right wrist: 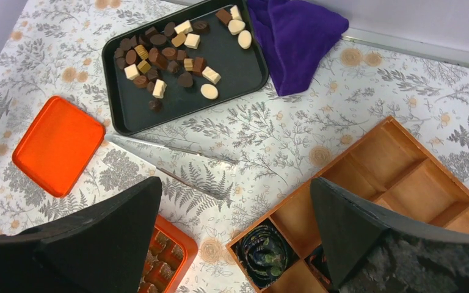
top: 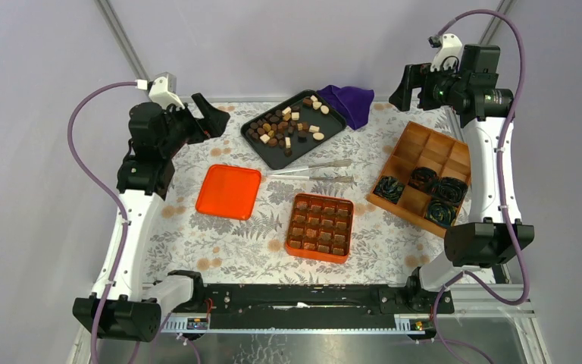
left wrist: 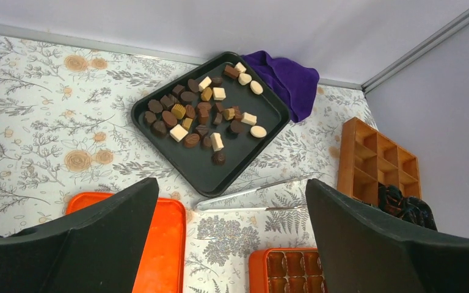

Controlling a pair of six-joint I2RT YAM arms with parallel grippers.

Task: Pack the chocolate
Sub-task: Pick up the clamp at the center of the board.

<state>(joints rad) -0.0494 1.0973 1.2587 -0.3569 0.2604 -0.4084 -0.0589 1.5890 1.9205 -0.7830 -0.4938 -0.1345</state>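
The whole floral-patterned desk (top: 220,243) is being taken in by the overhead view alone. There the flat orange square lid (top: 228,191), the orange plastic box of square cells (top: 319,255) and the wooden divided crate (top: 424,144) are being shown together, with both arms raised over the far corners. Only the far edge of the orange box is being caught by the left wrist view, and only one corner by the right wrist view. Whether its brown cells are filled cannot be told. Several dark crinkled round rolls (top: 424,178) are being shown in the crate's near compartments from above; in the right wrist view only one is being seen clearly.

The small loose chocolate pieces (left wrist: 201,113), dark brown, mid brown and cream-white, are lying on the black rectangular tray (left wrist: 244,155) at the far middle of the desk. A crumpled purple cloth (left wrist: 287,79) is touching the tray's far right corner. Slim metal tongs (left wrist: 250,194) are lying between the tray and the orange box.

The left hand (left wrist: 231,189) is being held wide with nothing between its fingers; the chocolate pieces are lying ahead of it, well apart. The right hand (right wrist: 237,183) is likewise being held wide and empty, above the crate's edge, with the chocolate pieces well apart, ahead and to its left.
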